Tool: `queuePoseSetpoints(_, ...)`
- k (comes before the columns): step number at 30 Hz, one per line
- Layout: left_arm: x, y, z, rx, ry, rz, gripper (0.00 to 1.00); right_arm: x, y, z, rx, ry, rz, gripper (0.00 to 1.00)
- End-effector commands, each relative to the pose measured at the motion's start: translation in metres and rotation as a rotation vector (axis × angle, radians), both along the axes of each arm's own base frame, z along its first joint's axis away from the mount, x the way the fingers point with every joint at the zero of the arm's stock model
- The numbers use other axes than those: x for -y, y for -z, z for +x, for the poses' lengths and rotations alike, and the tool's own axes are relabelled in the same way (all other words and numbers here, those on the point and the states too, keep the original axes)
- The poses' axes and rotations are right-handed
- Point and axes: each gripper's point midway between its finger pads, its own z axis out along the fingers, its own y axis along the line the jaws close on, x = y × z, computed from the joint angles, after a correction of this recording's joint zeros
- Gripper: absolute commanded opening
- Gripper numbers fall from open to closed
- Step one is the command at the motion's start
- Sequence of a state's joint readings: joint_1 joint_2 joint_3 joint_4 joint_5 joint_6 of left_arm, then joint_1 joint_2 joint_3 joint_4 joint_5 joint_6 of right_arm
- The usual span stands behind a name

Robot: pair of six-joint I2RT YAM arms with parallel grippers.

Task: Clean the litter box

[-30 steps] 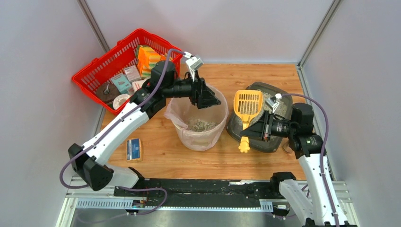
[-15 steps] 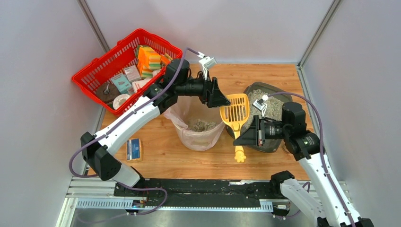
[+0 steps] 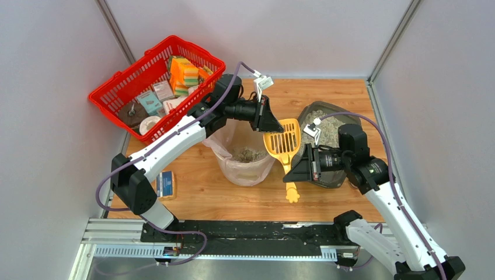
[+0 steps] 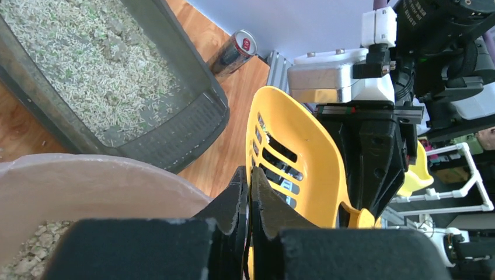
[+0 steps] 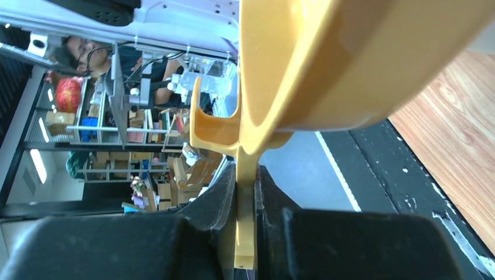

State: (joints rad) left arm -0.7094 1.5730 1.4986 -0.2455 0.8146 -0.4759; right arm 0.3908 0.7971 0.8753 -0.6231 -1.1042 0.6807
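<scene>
The dark grey litter box (image 3: 334, 121) with pale gravelly litter sits at the right of the table, and its near corner (image 4: 175, 125) also shows in the left wrist view. A yellow slotted scoop (image 3: 284, 142) hangs between it and the beige bin (image 3: 242, 166), over the bin's right rim. My left gripper (image 3: 278, 126) is shut on the scoop's rim (image 4: 292, 169); its jaws (image 4: 250, 178) pinch the yellow edge. My right gripper (image 3: 295, 170) is shut on the scoop's handle (image 5: 245, 227), which stands between its fingers (image 5: 219, 192).
The bag-lined bin (image 4: 87, 175) holds some scooped litter. A red mesh basket (image 3: 125, 79) of packets stands at the back left. A small blue box (image 3: 166, 184) lies near the left arm. A drinks can (image 4: 233, 51) lies beyond the litter box.
My right arm carried the scoop left from over the litter box to the bin's rim. My left gripper swung right to meet it and shut on the scoop's rim.
</scene>
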Motion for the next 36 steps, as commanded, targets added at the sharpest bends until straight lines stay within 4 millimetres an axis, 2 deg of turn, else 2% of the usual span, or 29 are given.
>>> queuePoseSetpoints(1, 0.0, -0.008, -0.012, 0.01, 0.056, -0.021, 0.0, 0.002, -0.01, 0.011, 0.109, 0.051, -0.054, 0.12)
queuePoseSetpoints(2, -0.001, -0.008, -0.011, 0.009, 0.05, -0.018, 0.0, 0.004, -0.009, 0.014, 0.117, 0.068, -0.071, 0.18)
queuePoseSetpoints(3, -0.001, -0.008, -0.011, 0.007, 0.046, -0.016, 0.0, 0.006, -0.006, 0.022, 0.135, 0.114, -0.106, 0.31)
queuePoseSetpoints(6, -0.004, -0.006, -0.008, -0.006, 0.011, 0.001, 0.0, 0.016, -0.001, 0.033, 0.198, 0.205, -0.191, 0.55)
queuePoseSetpoints(8, -0.005, -0.005, -0.007, -0.019, -0.006, 0.009, 0.0, 0.023, 0.0, 0.037, 0.23, 0.252, -0.226, 0.6)
queuePoseSetpoints(11, -0.008, -0.001, -0.002, -0.059, -0.046, 0.026, 0.0, 0.031, 0.001, 0.041, 0.286, 0.311, -0.263, 0.75)
queuePoseSetpoints(12, -0.009, 0.0, 0.0, -0.07, -0.059, 0.034, 0.0, 0.034, 0.002, 0.045, 0.308, 0.344, -0.285, 0.83)
queuePoseSetpoints(13, -0.01, 0.002, 0.002, -0.079, -0.072, 0.042, 0.0, 0.036, 0.002, 0.045, 0.326, 0.36, -0.301, 0.86)
queuePoseSetpoints(14, -0.012, 0.005, 0.004, -0.089, -0.092, 0.057, 0.0, 0.036, 0.001, 0.04, 0.353, 0.352, -0.31, 0.87)
queuePoseSetpoints(15, -0.015, 0.007, 0.009, -0.095, -0.111, 0.065, 0.0, 0.042, -0.001, 0.047, 0.386, 0.41, -0.346, 0.87)
queuePoseSetpoints(17, -0.018, 0.01, 0.014, -0.112, -0.141, 0.078, 0.0, 0.042, -0.004, 0.042, 0.423, 0.414, -0.369, 0.87)
queuePoseSetpoints(19, -0.021, 0.012, 0.018, -0.139, -0.159, 0.079, 0.0, 0.049, -0.008, 0.05, 0.458, 0.488, -0.418, 0.84)
queuePoseSetpoints(20, -0.022, 0.013, 0.02, -0.148, -0.168, 0.083, 0.0, 0.044, -0.005, 0.047, 0.469, 0.463, -0.44, 0.82)
queuePoseSetpoints(22, -0.023, 0.016, 0.022, -0.164, -0.173, 0.096, 0.0, 0.052, -0.007, 0.059, 0.501, 0.546, -0.522, 0.79)
queuePoseSetpoints(23, -0.023, 0.018, 0.022, -0.17, -0.178, 0.108, 0.0, 0.043, -0.003, 0.054, 0.517, 0.508, -0.55, 0.78)
queuePoseSetpoints(24, -0.024, 0.019, 0.024, -0.17, -0.183, 0.113, 0.0, 0.05, -0.004, 0.064, 0.546, 0.581, -0.602, 0.78)
queuePoseSetpoints(25, -0.024, 0.02, 0.025, -0.174, -0.185, 0.117, 0.0, 0.049, -0.01, 0.065, 0.566, 0.596, -0.614, 0.78)
queuePoseSetpoints(26, -0.024, 0.022, 0.025, -0.178, -0.187, 0.124, 0.0, 0.04, -0.008, 0.061, 0.59, 0.566, -0.633, 0.78)
queuePoseSetpoints(28, -0.025, 0.023, 0.027, -0.187, -0.194, 0.124, 0.0, 0.044, -0.01, 0.068, 0.632, 0.618, -0.695, 0.78)
queuePoseSetpoints(32, -0.027, 0.022, 0.03, -0.191, -0.203, 0.121, 0.0, 0.026, 0.002, 0.071, 0.666, 0.607, -0.792, 0.76)
queuePoseSetpoints(36, -0.029, 0.025, 0.034, -0.193, -0.212, 0.124, 0.0, 0.015, 0.009, 0.073, 0.697, 0.625, -0.859, 0.7)
